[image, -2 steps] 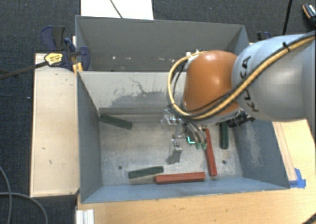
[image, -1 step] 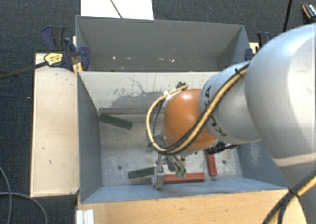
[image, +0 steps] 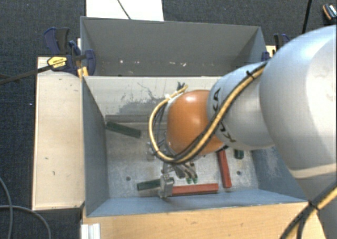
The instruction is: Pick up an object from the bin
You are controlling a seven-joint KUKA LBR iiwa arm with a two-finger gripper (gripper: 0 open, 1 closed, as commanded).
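The tool [image: 166, 186] stands low in the grey bin [image: 97, 143], at the lower centre of the frame, close to the near wall. Its tip sits where a dark green stick [image: 148, 185], lying to its left, meets a red bar [image: 196, 189], lying flat to its right. Whether the tool is apart or together cannot be told. A second red bar [image: 225, 169] lies further right, running up the frame. A dark green bar [image: 124, 129] lies at centre left, well apart.
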